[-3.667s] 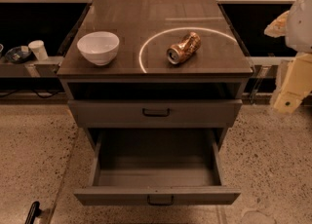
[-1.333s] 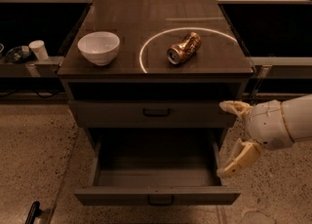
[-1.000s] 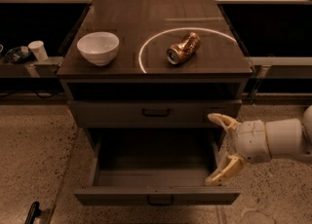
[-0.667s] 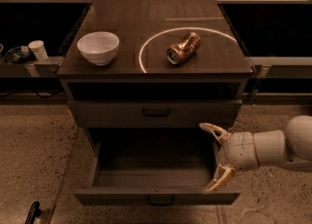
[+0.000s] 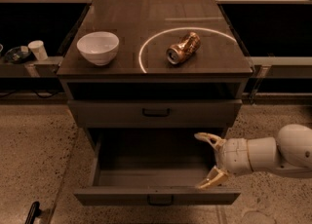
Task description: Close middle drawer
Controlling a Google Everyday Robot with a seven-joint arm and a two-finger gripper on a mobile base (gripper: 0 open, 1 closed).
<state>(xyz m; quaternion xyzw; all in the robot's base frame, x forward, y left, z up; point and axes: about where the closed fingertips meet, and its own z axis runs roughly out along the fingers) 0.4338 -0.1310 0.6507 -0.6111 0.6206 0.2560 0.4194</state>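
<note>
Grey-brown wide shallow middle drawer with small dark bar handle [image 5: 112, 196] stands pulled out below dark wooden tabletop [image 5: 146, 18], well past its front edge. White-and-cream two-finger claw [image 5: 201, 161] hangs over drawer's right end, beneath tabletop's front right corner. Fingers spread wide, empty, tips pointing left. Drawer front runs left-right, on camera side of claw, lower finger just behind it. Judgement: closing push must land on front face, directed toward cabinet.
</note>
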